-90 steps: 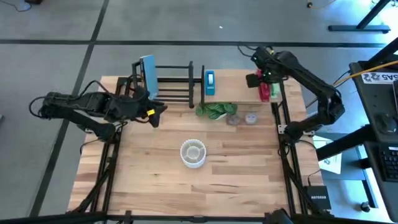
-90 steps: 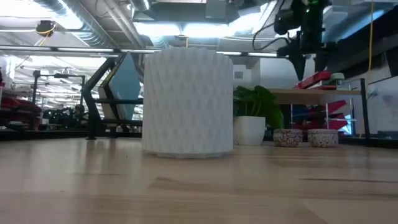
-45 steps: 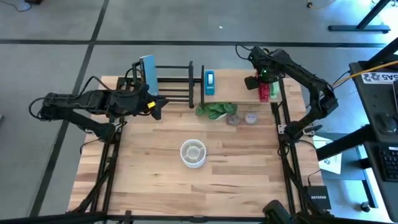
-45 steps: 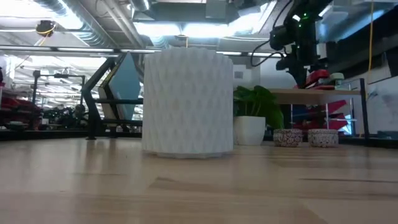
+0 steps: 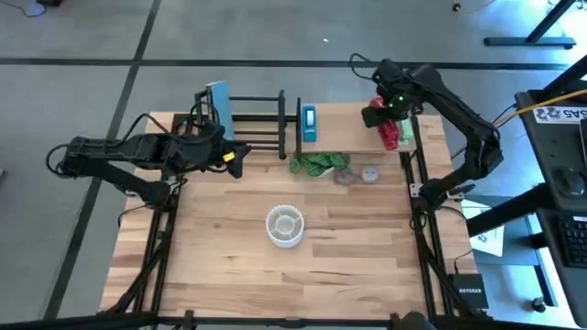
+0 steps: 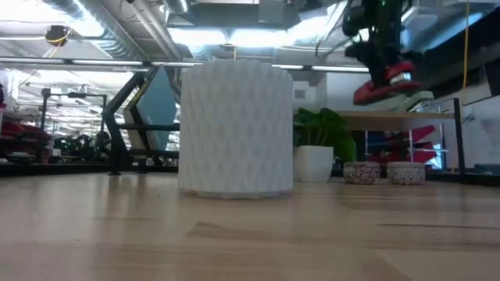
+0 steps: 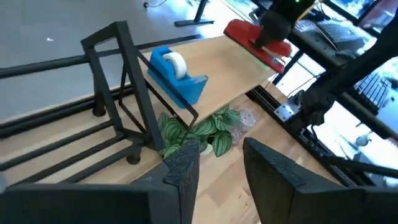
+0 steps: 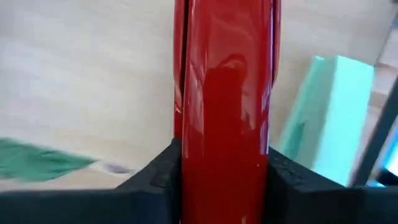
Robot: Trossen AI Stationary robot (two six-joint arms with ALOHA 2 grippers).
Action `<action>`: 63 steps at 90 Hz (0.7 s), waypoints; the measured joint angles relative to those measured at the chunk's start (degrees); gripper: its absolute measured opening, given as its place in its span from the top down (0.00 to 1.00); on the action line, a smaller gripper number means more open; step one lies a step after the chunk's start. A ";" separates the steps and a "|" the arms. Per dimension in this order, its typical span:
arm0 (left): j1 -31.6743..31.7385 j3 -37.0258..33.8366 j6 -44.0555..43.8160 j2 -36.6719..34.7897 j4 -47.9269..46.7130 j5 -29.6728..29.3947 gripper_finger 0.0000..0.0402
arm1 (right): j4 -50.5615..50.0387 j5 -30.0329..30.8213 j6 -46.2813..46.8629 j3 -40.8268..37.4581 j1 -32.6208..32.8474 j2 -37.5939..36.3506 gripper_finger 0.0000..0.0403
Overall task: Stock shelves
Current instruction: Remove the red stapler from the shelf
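My right gripper (image 5: 382, 114) is shut on a red stapler (image 6: 383, 84) above the right end of the light-wood shelf board (image 5: 353, 136). A blue tape dispenser (image 5: 309, 122) stands on the board's left end. The black open-frame rack (image 5: 254, 124) stands left of it, with a blue panel (image 5: 217, 107) leaning at its left side. My left gripper (image 7: 221, 165) hovers open beside the rack's near left corner, holding nothing. My right gripper pinches the red stapler's two long sides (image 8: 227, 134) between its two fingers (image 8: 160, 174). It comes from above, and the fingers lie across the stapler. The stapler hangs clear of the shelf board, tilted, with one end (image 6: 364, 97) lower.
A green potted plant (image 5: 317, 163) and two small speckled pots (image 5: 358, 175) stand under the board's near edge. A white textured cup (image 5: 284, 225) stands at the table's middle. A mint-green object (image 5: 392, 137) lies on the board beneath the stapler.
My right gripper has come down onto the red stapler on the shelf board and taken hold of it. It has then risen with it. The stapler, which lay on the board, is now lifted clear and tilted.
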 joint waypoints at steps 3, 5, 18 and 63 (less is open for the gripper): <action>0.00 0.00 0.76 -0.06 -0.02 0.38 0.73 | 0.02 -0.91 1.31 0.82 1.48 -0.55 0.71; 0.00 0.00 1.40 -0.16 -0.02 0.76 0.73 | -0.02 -1.54 2.16 1.22 2.51 -0.85 0.71; 0.00 0.00 4.87 -0.34 0.02 3.93 0.73 | -0.49 -5.63 8.92 1.78 11.37 -1.51 0.71; 0.00 0.00 12.85 -0.34 -0.35 14.61 0.73 | 9.03 -12.14 48.81 -15.66 56.98 -1.67 0.71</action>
